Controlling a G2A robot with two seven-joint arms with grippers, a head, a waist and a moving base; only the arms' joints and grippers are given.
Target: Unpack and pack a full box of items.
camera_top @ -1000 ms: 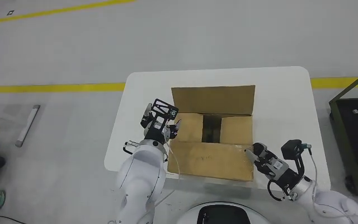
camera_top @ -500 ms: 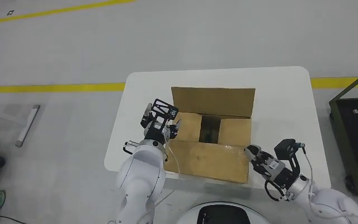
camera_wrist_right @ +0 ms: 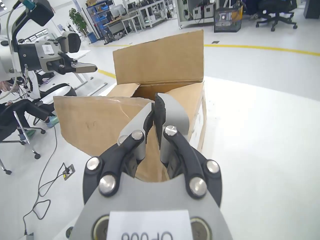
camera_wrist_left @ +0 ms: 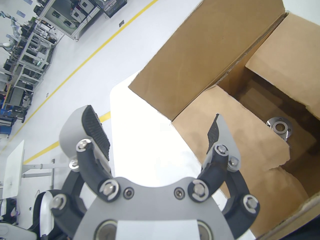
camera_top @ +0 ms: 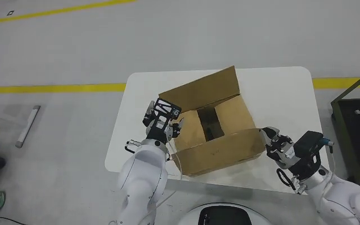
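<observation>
Brown cardboard box (camera_top: 230, 115) (camera_wrist_left: 200, 51) (camera_wrist_right: 160, 58) on the white surface (camera_top: 281, 95) (camera_wrist_left: 150, 156) (camera_wrist_right: 250, 126), about mid-surface, sitting skewed to the surface edges. Plain cardboard, top open.

Far flap (camera_top: 199, 90) stands up on the box's 12 o'clock side. Two short side flaps are folded inward at 9 and 3 o'clock, with a dark gap (camera_top: 209, 124) between them. The 9 o'clock flap has a ragged, torn edge in the left wrist view. Near flap (camera_top: 216, 151) (camera_wrist_right: 100, 116) at 6 o'clock is folded outward and has a strip of clear tape along its edge.

Inside the gap is a round metal disc (camera_wrist_left: 280, 127) with a centre hole, lying low in the box. The rest of the inside is too dark to tell.

Left claw (camera_top: 175, 128) (camera_wrist_left: 152, 116) is released, fingers wide apart, over the box's 9 o'clock edge above the side flap, gripping nothing. It also shows far off in the right wrist view (camera_wrist_right: 82, 68).

Right claw (camera_top: 264, 136) (camera_wrist_right: 153, 106) is at the box's 4 o'clock corner, clenched on the end of the near flap, with cardboard pinched between the pads.

Yellow floor line (camera_top: 62, 88) runs past the surface at 9 o'clock.
</observation>
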